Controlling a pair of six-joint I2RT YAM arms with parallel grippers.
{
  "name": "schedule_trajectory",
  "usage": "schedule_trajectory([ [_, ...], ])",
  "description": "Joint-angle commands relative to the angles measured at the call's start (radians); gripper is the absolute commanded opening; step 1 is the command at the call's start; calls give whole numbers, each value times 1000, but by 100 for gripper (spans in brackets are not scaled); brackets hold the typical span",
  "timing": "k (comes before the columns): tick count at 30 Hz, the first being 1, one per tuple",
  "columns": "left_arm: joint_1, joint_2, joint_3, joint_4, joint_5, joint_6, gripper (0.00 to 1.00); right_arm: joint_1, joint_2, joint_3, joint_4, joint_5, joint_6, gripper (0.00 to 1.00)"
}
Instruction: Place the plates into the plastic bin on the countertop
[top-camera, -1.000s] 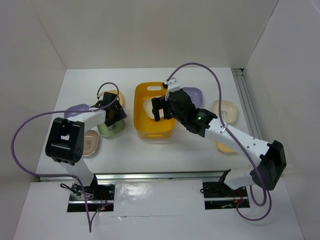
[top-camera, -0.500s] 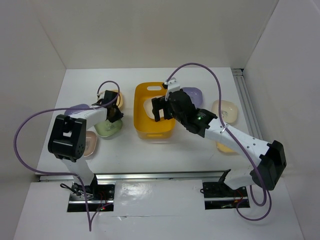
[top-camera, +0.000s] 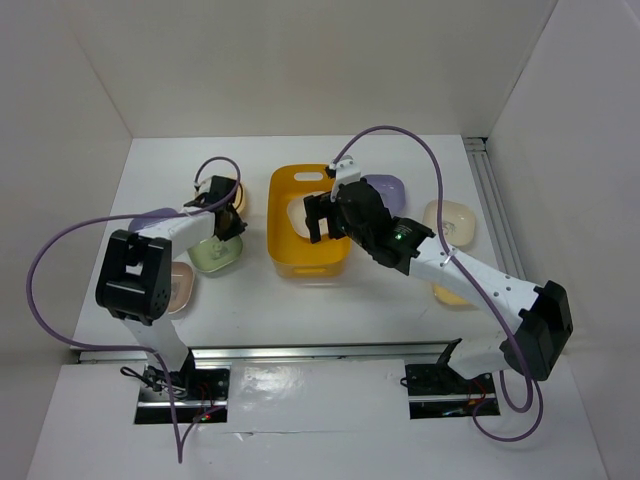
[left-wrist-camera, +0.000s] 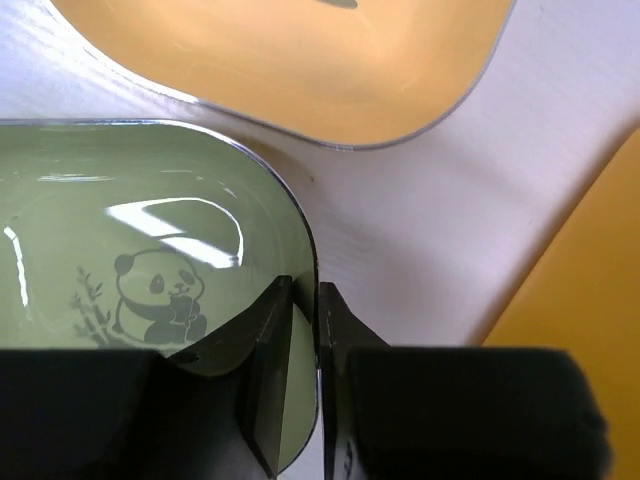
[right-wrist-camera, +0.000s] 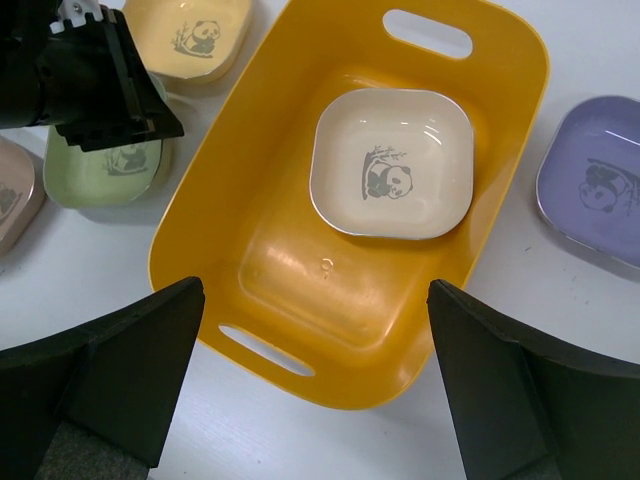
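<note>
Left gripper (left-wrist-camera: 300, 305) pinching green plate (left-wrist-camera: 120, 220) by its rim, yellow plate (left-wrist-camera: 300, 60) just beyond the fingertips. Right gripper (right-wrist-camera: 312, 300) spread wide above orange bin (right-wrist-camera: 240, 210); cream plate (right-wrist-camera: 392, 163) inside, ahead of fingers; purple plate (right-wrist-camera: 598, 180) off right.

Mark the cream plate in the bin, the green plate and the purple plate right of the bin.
cream plate (right-wrist-camera: 388, 172), right wrist view, on its panda print.
green plate (left-wrist-camera: 152, 297), left wrist view, on its panda print.
purple plate (right-wrist-camera: 605, 188), right wrist view, on its panda print.
</note>
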Motion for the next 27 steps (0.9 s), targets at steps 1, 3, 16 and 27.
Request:
schedule_trajectory([
  [1, -45, -62, 71, -127, -27, -11, 0, -4, -40, 15, 22, 19, -10, 100],
  [3, -65, -85, 97, -173, -50, -20, 0, -4, -40, 15, 13, 19, -10, 100],
  [16, -182, -289, 320, -395, -229, -22, 0, -4, -100, 33, -17, 81, -10, 100],
  [27, -303, -216, 652, -385, -19, 4, 0, 5, -258, 15, -40, 216, 30, 100],
])
